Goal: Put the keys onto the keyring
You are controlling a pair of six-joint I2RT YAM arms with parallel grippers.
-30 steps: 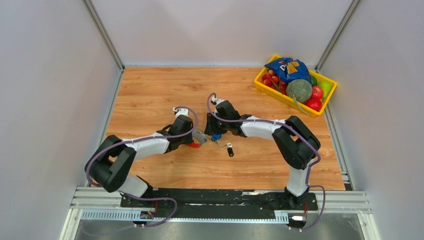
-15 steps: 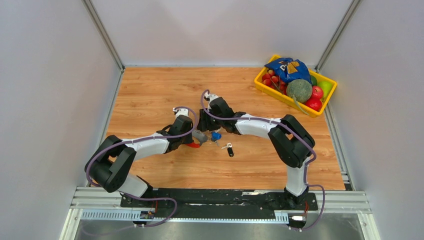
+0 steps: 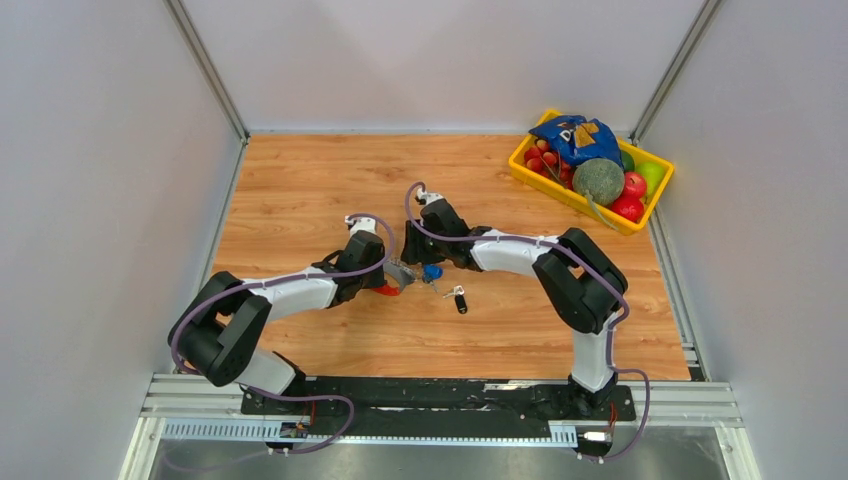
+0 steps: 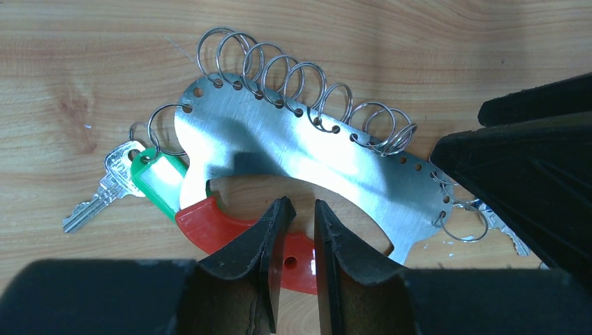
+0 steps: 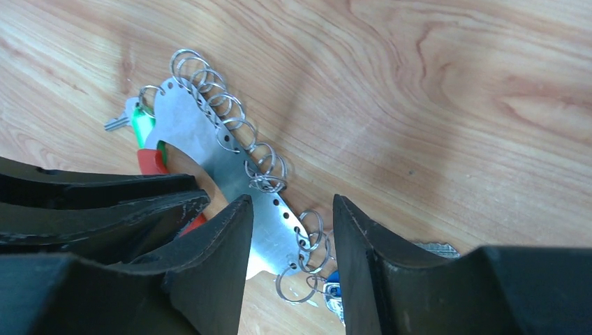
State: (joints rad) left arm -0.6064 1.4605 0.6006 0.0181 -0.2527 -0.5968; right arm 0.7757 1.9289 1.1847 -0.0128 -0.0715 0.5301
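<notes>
Shadowing keyring [image 4: 293, 150], right tool [image 5: 291, 204]; basket [image 3: 565, 194] apart

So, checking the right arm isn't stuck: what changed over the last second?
The right gripper shifted slightly left and away from the bases, jaws open, gripping nothing. The left gripper, keyring, blue-headed key and black-headed key stayed put.

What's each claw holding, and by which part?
The left claw pinches the curved silver ring-lined plate by its red plastic handle; right claw straddles it open, holding nothing.
</notes>
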